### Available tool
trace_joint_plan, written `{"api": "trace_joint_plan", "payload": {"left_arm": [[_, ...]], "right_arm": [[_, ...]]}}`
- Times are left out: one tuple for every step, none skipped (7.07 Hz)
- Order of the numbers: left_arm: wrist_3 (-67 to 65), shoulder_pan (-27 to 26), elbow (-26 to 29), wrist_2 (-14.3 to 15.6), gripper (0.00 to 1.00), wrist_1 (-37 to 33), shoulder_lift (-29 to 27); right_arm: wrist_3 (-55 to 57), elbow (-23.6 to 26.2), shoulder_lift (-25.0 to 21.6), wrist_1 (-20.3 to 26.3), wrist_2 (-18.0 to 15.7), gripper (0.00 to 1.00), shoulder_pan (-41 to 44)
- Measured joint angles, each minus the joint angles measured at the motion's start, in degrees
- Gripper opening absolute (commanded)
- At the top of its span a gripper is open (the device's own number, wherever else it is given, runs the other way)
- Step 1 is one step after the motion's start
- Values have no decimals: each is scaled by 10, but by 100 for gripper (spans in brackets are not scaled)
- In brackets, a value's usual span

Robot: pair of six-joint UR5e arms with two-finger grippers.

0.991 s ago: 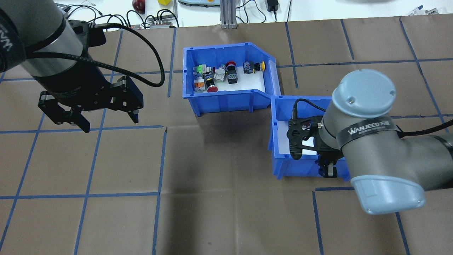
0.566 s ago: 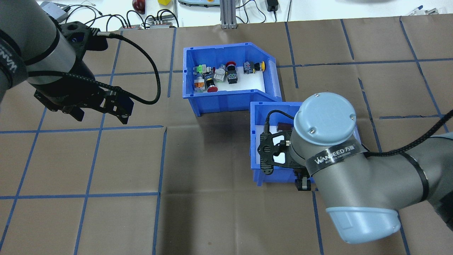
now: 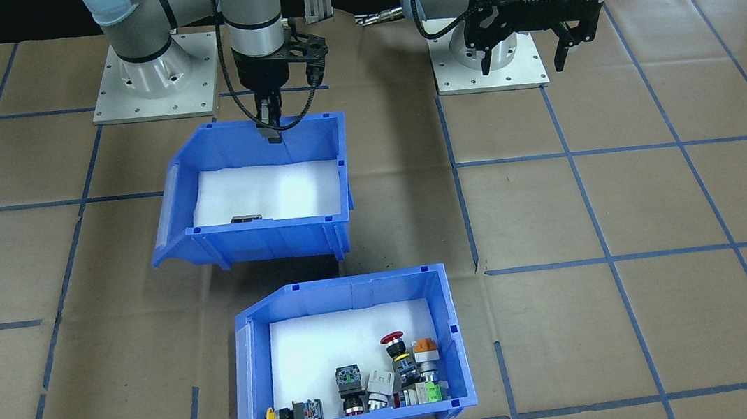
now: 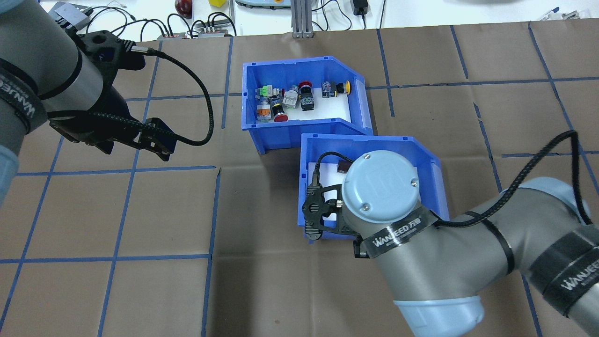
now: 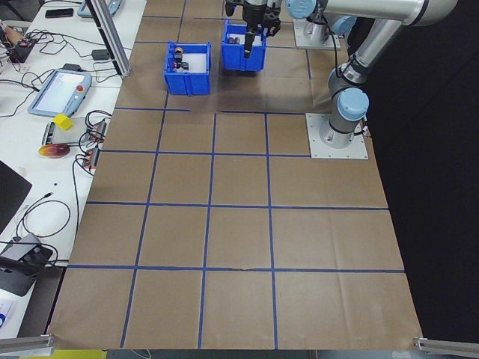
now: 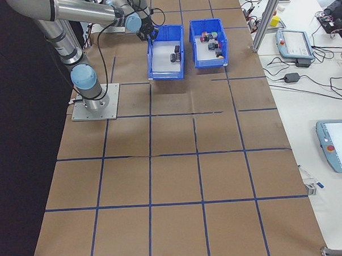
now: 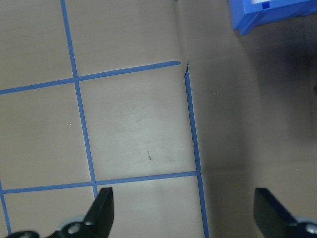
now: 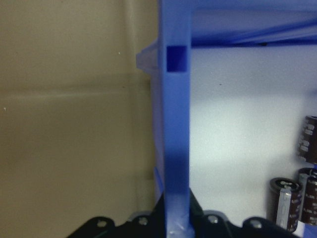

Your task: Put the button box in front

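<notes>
Gripping a smooth blue plastic bin (image 3: 264, 239) wall, right gripper (image 3: 272, 131) pinches.

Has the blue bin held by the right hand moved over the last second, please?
Yes. The held bin has slid toward the view's left, now lying below and to the right of the stationary button box in the overhead view.

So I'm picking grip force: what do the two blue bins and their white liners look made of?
The button box and the second bin look like moulded hard plastic, glossy, with ribbed walls. Their white liners look like matte foam sheet, though that is less certain. The right end effector is clamped on the second bin's wall.
</notes>
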Motion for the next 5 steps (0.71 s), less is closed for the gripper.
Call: {"api": "trace_joint_plan", "payload": {"left_arm": [[-1, 0, 3, 0, 99, 0, 0], [-1, 0, 2, 0, 99, 1, 1], [-2, 0, 0, 1, 99, 1, 1], [-4, 0, -2, 1, 99, 1, 1], [-4, 0, -2, 1, 99, 1, 1]], "right_arm": [[5, 0, 17, -16, -5, 10, 22], [7, 0, 28, -22, -13, 10, 34], [7, 1, 37, -24, -26, 10, 39], [8, 1, 42, -26, -38, 10, 41], [9, 1, 45, -28, -44, 11, 41]]}}
